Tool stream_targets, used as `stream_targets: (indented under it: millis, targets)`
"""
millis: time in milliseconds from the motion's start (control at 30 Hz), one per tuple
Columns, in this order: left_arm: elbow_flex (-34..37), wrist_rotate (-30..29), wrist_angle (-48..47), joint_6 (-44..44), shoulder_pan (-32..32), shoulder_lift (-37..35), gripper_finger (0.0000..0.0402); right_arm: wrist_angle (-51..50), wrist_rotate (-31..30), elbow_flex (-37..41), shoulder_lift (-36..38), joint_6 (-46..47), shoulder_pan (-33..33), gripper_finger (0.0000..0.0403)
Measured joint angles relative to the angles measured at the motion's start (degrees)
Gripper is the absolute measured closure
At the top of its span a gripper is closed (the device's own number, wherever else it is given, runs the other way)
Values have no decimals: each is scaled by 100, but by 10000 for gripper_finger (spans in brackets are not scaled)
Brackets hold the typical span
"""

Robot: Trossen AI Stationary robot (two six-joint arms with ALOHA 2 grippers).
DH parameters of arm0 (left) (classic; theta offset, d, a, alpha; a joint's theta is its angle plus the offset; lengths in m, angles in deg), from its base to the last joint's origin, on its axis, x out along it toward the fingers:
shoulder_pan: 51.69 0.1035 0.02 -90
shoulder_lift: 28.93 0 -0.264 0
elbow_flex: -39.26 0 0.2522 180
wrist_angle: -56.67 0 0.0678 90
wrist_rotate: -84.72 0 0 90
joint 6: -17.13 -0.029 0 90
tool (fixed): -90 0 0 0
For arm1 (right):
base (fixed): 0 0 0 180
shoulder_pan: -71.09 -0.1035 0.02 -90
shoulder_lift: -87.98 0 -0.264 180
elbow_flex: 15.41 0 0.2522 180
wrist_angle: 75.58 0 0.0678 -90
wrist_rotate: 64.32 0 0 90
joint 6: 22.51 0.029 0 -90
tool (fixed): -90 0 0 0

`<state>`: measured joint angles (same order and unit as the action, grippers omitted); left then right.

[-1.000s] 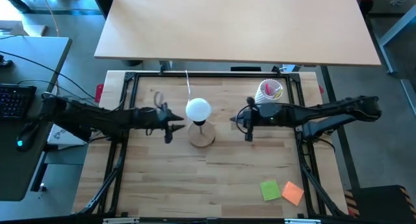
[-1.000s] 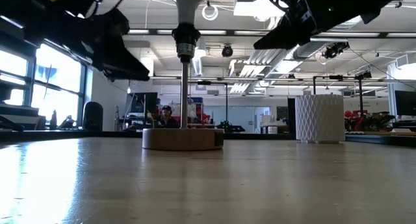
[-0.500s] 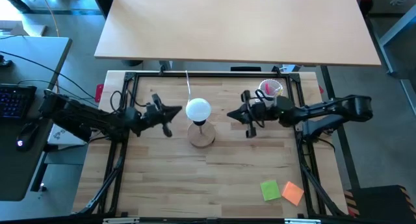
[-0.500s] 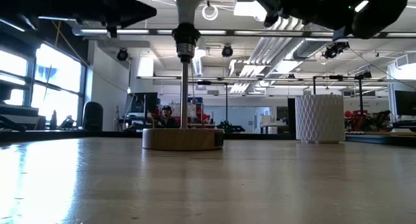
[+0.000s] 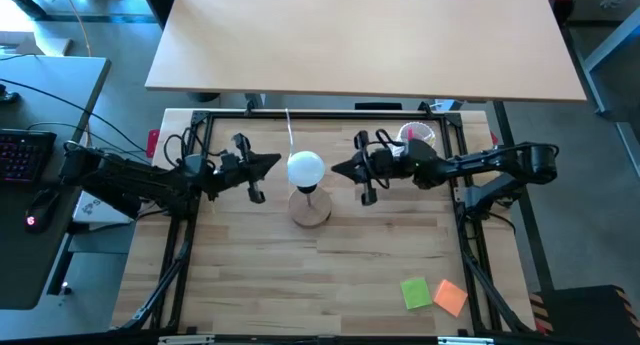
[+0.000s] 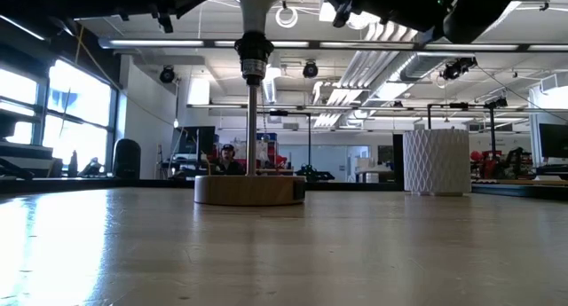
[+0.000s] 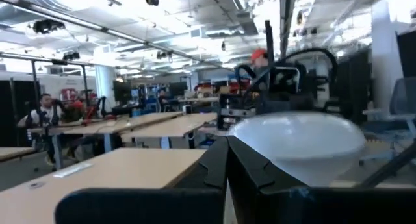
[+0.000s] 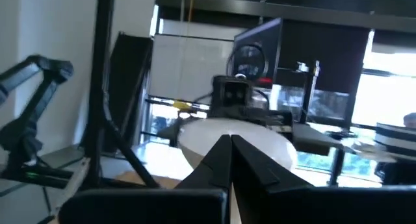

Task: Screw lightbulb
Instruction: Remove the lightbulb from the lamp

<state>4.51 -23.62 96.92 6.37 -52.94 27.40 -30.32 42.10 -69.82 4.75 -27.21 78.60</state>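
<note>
Standing in the black socket of the round wooden lamp base [image 5: 311,211], the matte white lightbulb [image 5: 305,169] sits between the left claw [image 5: 275,165] and right claw [image 5: 337,170], both pressed together, holding nothing.

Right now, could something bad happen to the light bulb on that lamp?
Maybe. Both grippers are shut and empty, the left gripper and right gripper hanging close on either side of the lightbulb. A sideways nudge could bump it, or tip the wooden lamp base, whose tall thin stem looks top-heavy.
</note>
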Motion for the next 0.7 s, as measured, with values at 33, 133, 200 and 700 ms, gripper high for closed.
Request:
stream_targets:
  millis: [33,133,200,700]
  targets:
    - [-2,20,81,63,32,52,401,-6,65,-45,-28,44,-1,402]
    - [-2,233,305,163,61,225,401,-117,101,-260,-233,124,-42,402]
    - [-6,379,429,170,60,325,401,-207,100,-341,-363,65,-48,402]
    - [-15,523,683,614,50,681,401,-279,60,-358,-369,131,-52,402]
